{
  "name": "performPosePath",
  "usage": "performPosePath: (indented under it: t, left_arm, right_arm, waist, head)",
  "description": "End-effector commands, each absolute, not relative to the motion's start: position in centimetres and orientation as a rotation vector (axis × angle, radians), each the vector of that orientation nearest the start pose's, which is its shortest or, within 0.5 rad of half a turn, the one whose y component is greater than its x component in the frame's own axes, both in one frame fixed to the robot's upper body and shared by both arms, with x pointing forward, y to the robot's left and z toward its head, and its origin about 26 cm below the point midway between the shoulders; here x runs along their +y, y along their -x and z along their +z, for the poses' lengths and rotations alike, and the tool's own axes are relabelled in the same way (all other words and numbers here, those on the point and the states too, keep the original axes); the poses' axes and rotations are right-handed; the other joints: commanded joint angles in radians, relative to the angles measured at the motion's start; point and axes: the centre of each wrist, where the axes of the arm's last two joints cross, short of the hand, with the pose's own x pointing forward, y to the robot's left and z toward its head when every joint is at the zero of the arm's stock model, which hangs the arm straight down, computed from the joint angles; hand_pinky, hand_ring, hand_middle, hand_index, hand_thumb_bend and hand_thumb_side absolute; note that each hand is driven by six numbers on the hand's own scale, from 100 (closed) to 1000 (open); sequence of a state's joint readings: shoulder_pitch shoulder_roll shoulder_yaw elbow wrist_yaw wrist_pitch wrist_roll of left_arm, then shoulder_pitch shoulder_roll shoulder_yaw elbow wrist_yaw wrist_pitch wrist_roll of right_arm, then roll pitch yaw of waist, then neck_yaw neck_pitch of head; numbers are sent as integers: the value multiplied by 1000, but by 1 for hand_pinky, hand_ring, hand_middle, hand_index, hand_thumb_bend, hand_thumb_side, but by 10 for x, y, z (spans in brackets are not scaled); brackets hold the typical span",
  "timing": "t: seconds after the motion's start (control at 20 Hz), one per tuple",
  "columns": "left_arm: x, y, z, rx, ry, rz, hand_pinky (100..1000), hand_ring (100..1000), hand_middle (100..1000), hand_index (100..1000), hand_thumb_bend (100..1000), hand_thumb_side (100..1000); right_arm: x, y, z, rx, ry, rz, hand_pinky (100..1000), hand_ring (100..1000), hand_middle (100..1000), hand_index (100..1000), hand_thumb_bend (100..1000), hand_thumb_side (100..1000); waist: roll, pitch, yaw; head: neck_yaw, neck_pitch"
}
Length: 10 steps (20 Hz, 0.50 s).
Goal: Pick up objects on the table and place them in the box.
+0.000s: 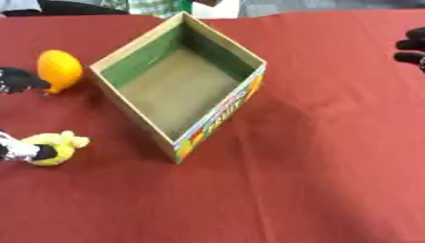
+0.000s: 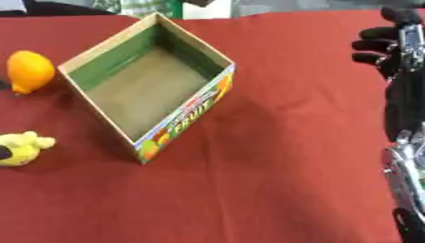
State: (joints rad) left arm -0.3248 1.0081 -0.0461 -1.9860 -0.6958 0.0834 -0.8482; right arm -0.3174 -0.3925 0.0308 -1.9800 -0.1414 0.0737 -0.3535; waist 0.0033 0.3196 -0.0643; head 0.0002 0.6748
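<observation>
An open cardboard box with green inner walls and a fruit print on its outer side stands on the red cloth, turned corner-on. Nothing lies on its brown floor. Left of it lies an orange-yellow fruit. Nearer me sits a small yellow soft toy. Only black-and-white parts of my left hand show at the left edge, one beside the fruit and one against the toy. My right hand hovers open at the far right, well clear of the box and holding nothing.
The red tablecloth covers the whole table. My right forearm, black and silver, runs down the right edge. People's clothing shows along the far edge beyond the cloth.
</observation>
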Motion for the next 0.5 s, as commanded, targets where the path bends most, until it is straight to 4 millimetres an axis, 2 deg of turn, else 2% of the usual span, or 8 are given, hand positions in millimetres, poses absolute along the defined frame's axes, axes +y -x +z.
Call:
performPosePath:
  t: [0.05,0.4,0.5]
  left_arm:
    - [333,-283,295,-992,-1051,-1767,822,875,941,1000,627,796]
    - [333,-283,288,-961,-1002,-1783,824,878,953,1000,593,772]
    - [333,-283,286,-943,-1012,-1779,827,877,955,1000,541,735]
  right_arm:
    - [-264,-301,214,-2257,254,13,663,660,602,850,100,870]
    - [-264,-301,213,-2254,249,9,664,661,602,850,100,871]
    - [-263,-301,213,-2253,247,7,664,661,602,851,100,872]
  waist:
    - [1,-16,-1]
    - [0,-17,-1]
    - [0,-17,-2]
  head:
    - [7,-12]
    - [38,-22]
    - [48,-27]
